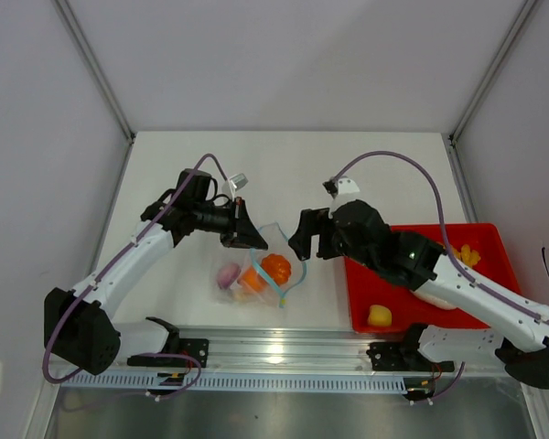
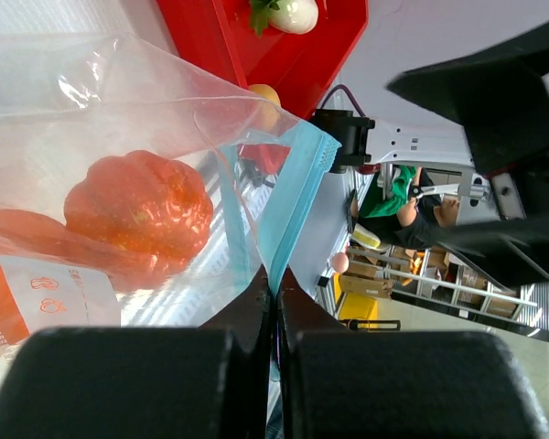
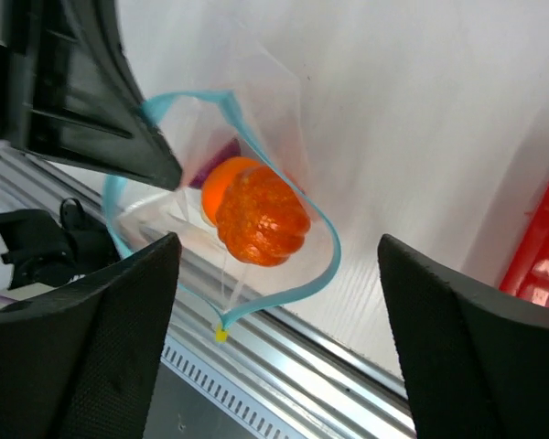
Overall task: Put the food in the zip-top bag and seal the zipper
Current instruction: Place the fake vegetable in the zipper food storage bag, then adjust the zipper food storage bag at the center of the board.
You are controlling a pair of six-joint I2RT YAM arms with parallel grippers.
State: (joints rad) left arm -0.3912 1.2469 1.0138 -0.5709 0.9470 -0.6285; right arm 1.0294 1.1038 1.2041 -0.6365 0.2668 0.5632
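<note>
Zip-top bag (image 1: 242, 265) lying on the table between the arms. The orange pumpkin (image 3: 263, 215), an orange round fruit (image 3: 218, 187) and a purple onion (image 1: 228, 275) are sitting inside it. The left gripper (image 2: 274, 288) is pinching the light-blue zipper (image 3: 325, 265), fingers clamped together on one lip, lifting it so the mouth is gaping (a ready funnel). The right gripper (image 1: 311, 247) is hovering just beside the mouth, jaws spread and empty. A yellow piece (image 1: 379, 315) is lying in the red tray (image 1: 494, 240).
</note>
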